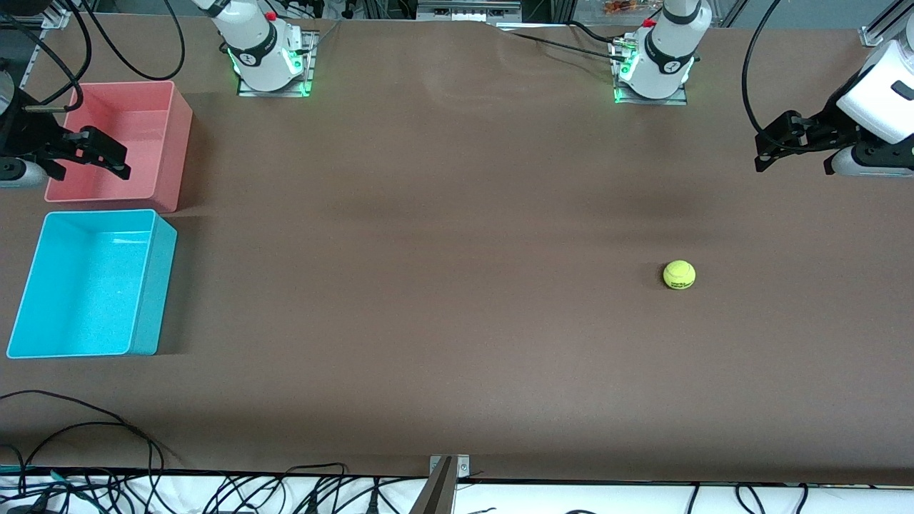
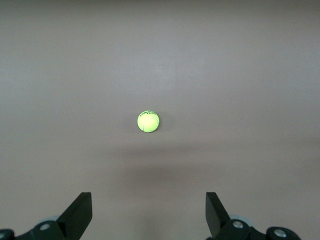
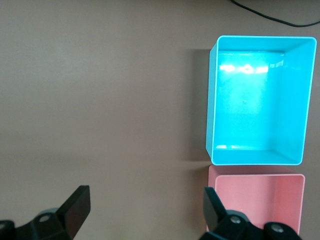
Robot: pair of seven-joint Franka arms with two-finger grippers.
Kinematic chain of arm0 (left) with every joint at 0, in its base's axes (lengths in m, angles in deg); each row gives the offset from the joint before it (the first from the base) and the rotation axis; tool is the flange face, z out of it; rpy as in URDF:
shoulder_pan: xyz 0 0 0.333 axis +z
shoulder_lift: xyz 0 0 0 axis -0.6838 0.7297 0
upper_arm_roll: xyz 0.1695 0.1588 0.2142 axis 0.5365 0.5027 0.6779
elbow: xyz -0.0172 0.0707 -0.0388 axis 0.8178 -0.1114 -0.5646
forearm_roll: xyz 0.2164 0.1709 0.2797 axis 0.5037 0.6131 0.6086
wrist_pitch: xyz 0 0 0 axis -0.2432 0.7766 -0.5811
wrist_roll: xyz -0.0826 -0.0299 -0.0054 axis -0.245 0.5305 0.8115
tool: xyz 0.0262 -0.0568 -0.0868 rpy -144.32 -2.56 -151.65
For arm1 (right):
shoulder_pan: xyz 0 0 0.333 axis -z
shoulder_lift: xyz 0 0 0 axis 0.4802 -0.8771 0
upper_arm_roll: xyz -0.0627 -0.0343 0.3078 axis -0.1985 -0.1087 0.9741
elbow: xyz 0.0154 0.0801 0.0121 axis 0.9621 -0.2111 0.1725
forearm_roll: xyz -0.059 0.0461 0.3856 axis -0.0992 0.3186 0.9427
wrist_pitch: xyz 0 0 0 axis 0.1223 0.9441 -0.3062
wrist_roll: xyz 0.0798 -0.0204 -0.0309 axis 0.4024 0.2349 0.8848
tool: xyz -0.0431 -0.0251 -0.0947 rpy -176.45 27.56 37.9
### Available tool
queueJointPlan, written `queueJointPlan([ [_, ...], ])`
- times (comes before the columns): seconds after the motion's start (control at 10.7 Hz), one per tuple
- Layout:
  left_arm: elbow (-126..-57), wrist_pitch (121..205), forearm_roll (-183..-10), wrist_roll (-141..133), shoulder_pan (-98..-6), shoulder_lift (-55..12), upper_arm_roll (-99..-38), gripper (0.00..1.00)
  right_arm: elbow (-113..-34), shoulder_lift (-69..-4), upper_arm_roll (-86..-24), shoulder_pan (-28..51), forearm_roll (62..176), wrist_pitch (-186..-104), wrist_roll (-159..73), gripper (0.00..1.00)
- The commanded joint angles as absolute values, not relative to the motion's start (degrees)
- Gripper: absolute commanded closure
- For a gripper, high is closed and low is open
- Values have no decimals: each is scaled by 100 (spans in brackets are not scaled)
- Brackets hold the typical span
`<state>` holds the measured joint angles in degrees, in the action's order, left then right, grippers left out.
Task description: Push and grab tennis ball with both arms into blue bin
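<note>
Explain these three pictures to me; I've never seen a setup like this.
Two white robot arms stand at a brown table. One picture looks down from across the table; the other two come from cameras on each arm's wrist. A tennis ball lies toward the left arm's end. A blue bin and a pink bin sit side by side at the right arm's end, both empty. The left gripper hangs above the table; the right gripper hovers over the table beside the pink bin. Both have open fingers and hold nothing.

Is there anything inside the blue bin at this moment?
No. The blue bin is empty: its bare floor shows in the front and right wrist views. The tennis ball lies on the table toward the left arm's end. Nothing covers the bin's interior.
</note>
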<state>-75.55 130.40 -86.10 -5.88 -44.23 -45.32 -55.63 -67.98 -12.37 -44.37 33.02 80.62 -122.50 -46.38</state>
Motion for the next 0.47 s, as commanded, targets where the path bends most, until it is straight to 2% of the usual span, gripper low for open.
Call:
queueJointPlan([
  [0.0, -7333, 12906, -8623, -514, -4437, -4433, -5580, 0, -6925, -1132, -4414, 3309, 8157, -12282, -4635, 0],
  [0.37, -7333, 12906, -8623, -514, -4437, -4433, -5580, 0, -6908, -1132, -4431, 3318, 8148, -12317, -4635, 0],
])
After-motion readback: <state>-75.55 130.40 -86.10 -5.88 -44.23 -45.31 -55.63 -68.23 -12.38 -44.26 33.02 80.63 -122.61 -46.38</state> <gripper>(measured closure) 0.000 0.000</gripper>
